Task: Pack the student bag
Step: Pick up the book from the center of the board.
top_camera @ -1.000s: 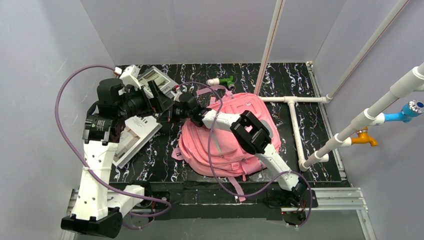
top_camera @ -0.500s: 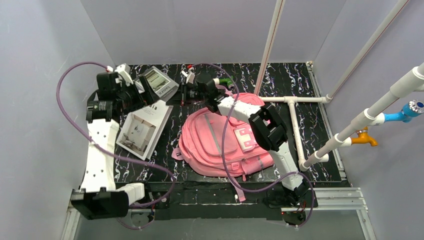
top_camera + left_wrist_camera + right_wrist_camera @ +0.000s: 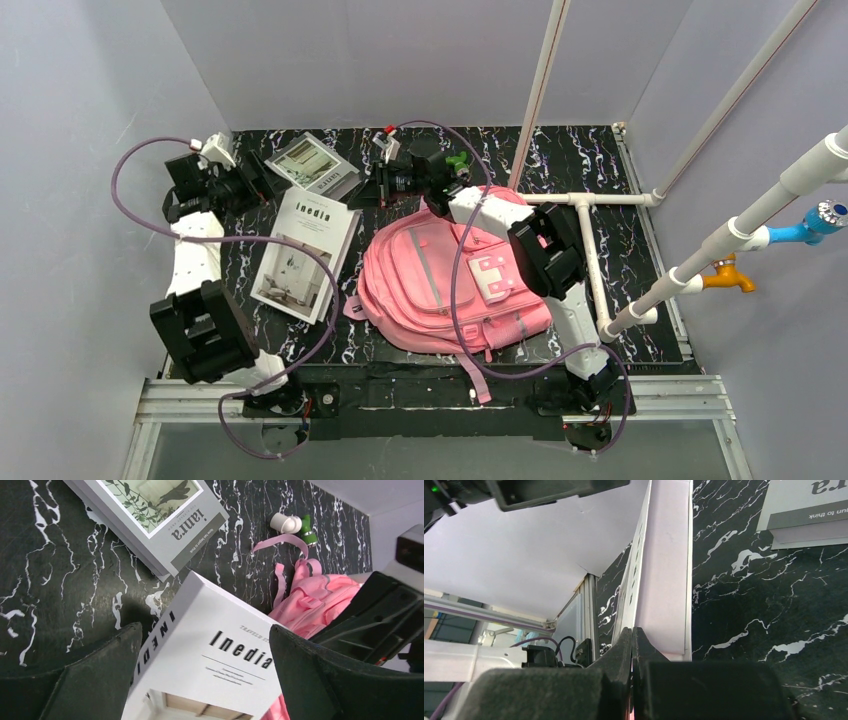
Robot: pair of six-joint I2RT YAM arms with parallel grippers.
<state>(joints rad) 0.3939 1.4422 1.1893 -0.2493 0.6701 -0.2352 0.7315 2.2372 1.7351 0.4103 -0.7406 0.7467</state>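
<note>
The student bag (image 3: 440,280) is a pink backpack lying flat mid-table, front side up; its top and a loose strap also show (image 3: 320,597). My left gripper (image 3: 262,184) hovers at the far left, open, both fingers spread wide (image 3: 205,647) above the white "Inedia" book (image 3: 220,650), not touching it. My right gripper (image 3: 372,192) sits just beyond the bag's top edge. Its jaws are shut (image 3: 632,636), with the edge of the "Inedia" book's cover between the tips.
The "Inedia" book (image 3: 305,255) is left of the bag, seen edge-on (image 3: 664,580) by the right wrist. A grey "ianra" book (image 3: 315,165) lies behind it. A green tap with a white pipe fitting lies at the back. White pipes (image 3: 590,250) stand right of the bag.
My left arm drew back to the far left and its jaws opened fully. The "Inedia" book shifted right toward the bag. My right gripper moved from the bag's left side to beyond its top.
</note>
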